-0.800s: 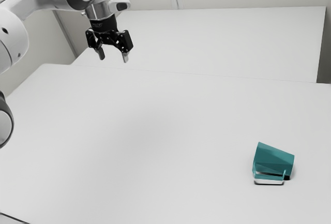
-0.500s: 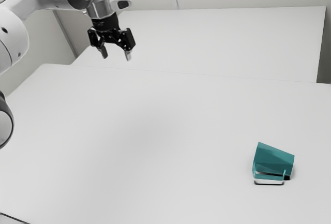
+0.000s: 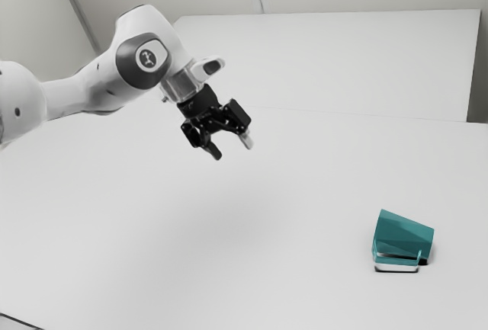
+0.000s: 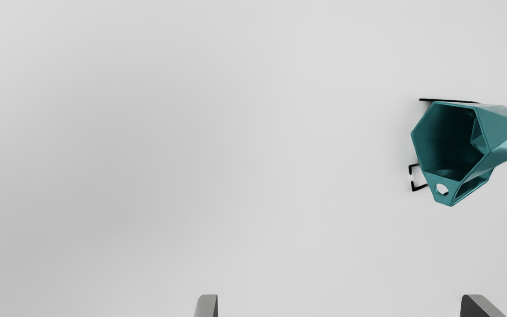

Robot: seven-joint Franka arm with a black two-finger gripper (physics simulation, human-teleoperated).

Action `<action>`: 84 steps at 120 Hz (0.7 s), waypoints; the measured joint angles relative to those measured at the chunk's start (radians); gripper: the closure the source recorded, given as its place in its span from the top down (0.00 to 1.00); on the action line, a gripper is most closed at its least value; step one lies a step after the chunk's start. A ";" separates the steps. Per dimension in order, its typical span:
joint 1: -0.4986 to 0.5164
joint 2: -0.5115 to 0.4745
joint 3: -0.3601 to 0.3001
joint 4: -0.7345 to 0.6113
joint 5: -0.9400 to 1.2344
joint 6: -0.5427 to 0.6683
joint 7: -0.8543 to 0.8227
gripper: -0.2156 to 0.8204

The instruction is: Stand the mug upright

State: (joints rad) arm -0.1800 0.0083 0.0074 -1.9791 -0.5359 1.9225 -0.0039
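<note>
Reaching toward the mug (image 3: 402,235) seems the step in hand. Jaws parted, empty, well apart from it. Exterior view: mug tipped on its side on the desk (image 3: 305,200), four o'clock from the jaws. Next: likely descend, align for a grasp. Count: one mug, one handle (image 4: 445,201), one desk.

The teal, faceted mug (image 4: 456,136) lies tipped on the pale table (image 4: 236,154), its hollow inside in sight. Its handle (image 4: 445,201) has a small round hole. Thin dark lines (image 4: 449,101) edge the mug. The gripper (image 3: 232,150) has its fingers (image 4: 206,307) spread wide, both well apart from the mug.
</note>
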 joint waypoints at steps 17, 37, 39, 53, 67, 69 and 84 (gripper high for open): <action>-0.034 0.009 -0.001 -0.075 -0.165 0.088 0.059 0.79; -0.108 0.031 0.000 -0.124 -0.319 0.156 0.140 0.79; -0.120 0.034 0.000 -0.128 -0.332 0.160 0.148 0.79; -0.231 0.043 0.000 -0.169 -0.422 0.190 0.207 0.79; -0.324 0.044 -0.001 -0.209 -0.498 0.218 0.268 0.79; -0.331 0.045 -0.001 -0.212 -0.505 0.222 0.276 0.79; -0.334 0.095 -0.001 -0.190 -0.542 0.255 0.335 0.79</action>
State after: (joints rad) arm -0.5137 0.1037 0.0062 -2.1695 -1.0777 2.1778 0.3308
